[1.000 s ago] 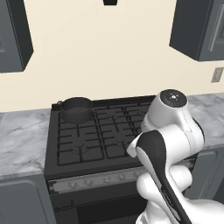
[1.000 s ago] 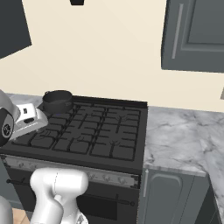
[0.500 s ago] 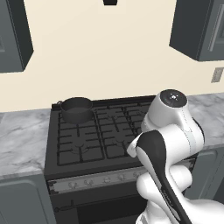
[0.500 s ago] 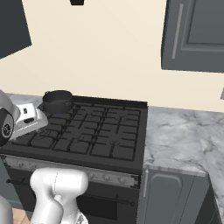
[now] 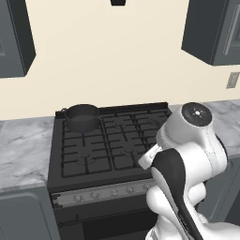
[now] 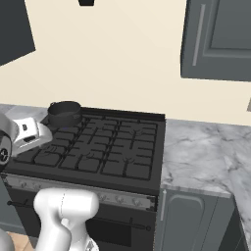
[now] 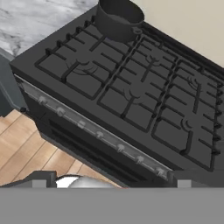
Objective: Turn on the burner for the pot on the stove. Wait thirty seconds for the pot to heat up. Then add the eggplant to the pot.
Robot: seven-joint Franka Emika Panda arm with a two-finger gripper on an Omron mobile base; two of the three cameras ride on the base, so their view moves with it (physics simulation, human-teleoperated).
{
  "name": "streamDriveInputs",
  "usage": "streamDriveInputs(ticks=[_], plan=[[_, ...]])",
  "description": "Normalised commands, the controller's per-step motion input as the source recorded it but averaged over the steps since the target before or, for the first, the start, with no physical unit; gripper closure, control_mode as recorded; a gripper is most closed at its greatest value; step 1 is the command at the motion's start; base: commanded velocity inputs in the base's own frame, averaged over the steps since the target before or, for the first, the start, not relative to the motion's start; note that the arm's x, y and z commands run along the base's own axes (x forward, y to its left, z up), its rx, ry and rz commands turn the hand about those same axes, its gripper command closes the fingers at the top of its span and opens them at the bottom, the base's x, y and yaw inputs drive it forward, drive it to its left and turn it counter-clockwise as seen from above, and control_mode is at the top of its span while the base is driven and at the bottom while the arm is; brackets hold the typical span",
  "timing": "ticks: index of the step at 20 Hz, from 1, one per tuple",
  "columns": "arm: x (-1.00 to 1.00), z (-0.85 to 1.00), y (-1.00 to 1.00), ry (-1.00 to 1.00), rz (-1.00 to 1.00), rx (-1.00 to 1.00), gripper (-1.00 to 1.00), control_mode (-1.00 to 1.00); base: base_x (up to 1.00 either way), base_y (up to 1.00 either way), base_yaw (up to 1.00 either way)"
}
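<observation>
We see the small round dark grey pot [image 5: 82, 116] with low straight sides sitting on the back-left round black gas burner [image 6: 65, 120] of the wide black gas stove [image 5: 110, 143] with its six cast-iron grates, hard against the rear edge near the cream wall. Along the stove's front runs a silver strip of small knobs [image 7: 99, 135], none of them touched, and our gripper [image 7: 111, 186] hangs released, jaws spread wide and holding nothing, out in front of and above that strip, well apart from it. We judge the task barely begun: the burner looks unlit and the first move is to reach a knob. The main risk we see is picking the wrong one, since the knobs are small, alike and closely spaced, and nothing visible tells us which serves the back-left burner; a wrong turn would light a bare grate while the pot stays cold. A wide-open gripper could also straddle or brush a neighbouring knob. The grey marble counter [image 6: 206, 157] to either side of the stove shows no eggplant, so we cannot tell where it lies, and reaching over a lit burner later could bring the arm close to the flame.
</observation>
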Motion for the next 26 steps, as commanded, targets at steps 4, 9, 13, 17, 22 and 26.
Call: streamDriveInputs(ticks=[4,9,13,17,22,26], plan=[[-0.14,0.01,-0.09,-0.39,-0.04,0.09,-1.0,-1.0,0.0,0.0,0.0],[-0.26,0.02,-0.2,-0.4,-0.04,0.13,-1.0,-1.0,0.0,0.0,0.0],[-0.09,0.0,-0.08,-0.17,-0.02,0.05,-1.0,-1.0,0.0,0.0,0.0],[0.0,0.0,0.0,0.0,0.0,0.0,-1.0,-1.0,0.0,0.0,0.0],[0.0,0.0,0.0,0.0,0.0,0.0,-1.0,-1.0,0.0,0.0,0.0],[0.0,0.0,0.0,0.0,0.0,0.0,-1.0,-1.0,0.0,0.0,0.0]])
